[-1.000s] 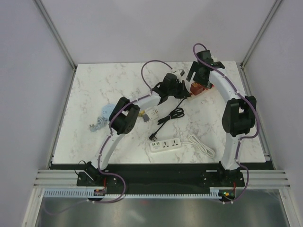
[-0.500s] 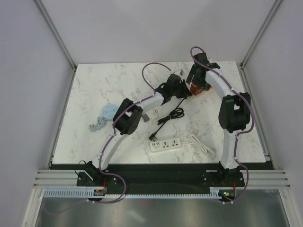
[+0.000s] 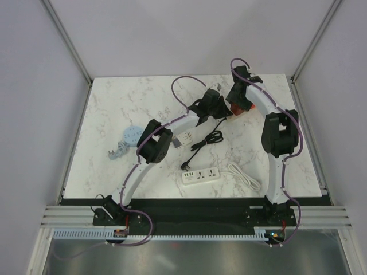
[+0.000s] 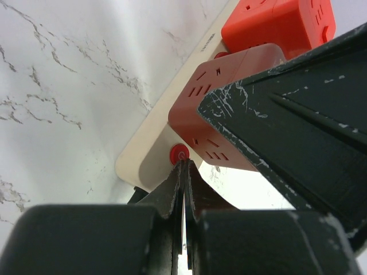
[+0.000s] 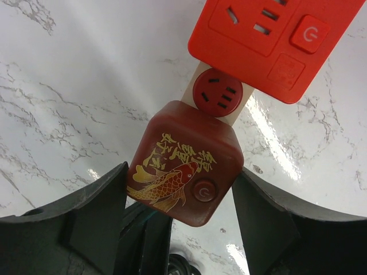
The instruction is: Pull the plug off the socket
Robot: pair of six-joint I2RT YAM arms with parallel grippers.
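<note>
One dark red cube plug (image 5: 183, 163), carp design on its face, is seated on the beige socket strip (image 4: 152, 160) at the far side of the desk (image 3: 132, 109), right of centre. Just beyond it lies a brighter red socket block (image 5: 269, 40).

- **Right claw** (image 5: 180, 175): spread, one finger on either side of the plug and close against it. Firm contact cannot be told.
- **Left claw** (image 4: 184, 172): pressed together and holding nothing, tips down on the strip beside its red button (image 4: 179, 153).
- **Progress:** the claws are in place. The plug looks fully seated, so the squeeze and the pull are both left to do.
- **Nearer on the desk:** black cable (image 3: 207, 139), white power strip (image 3: 200, 175).
</note>
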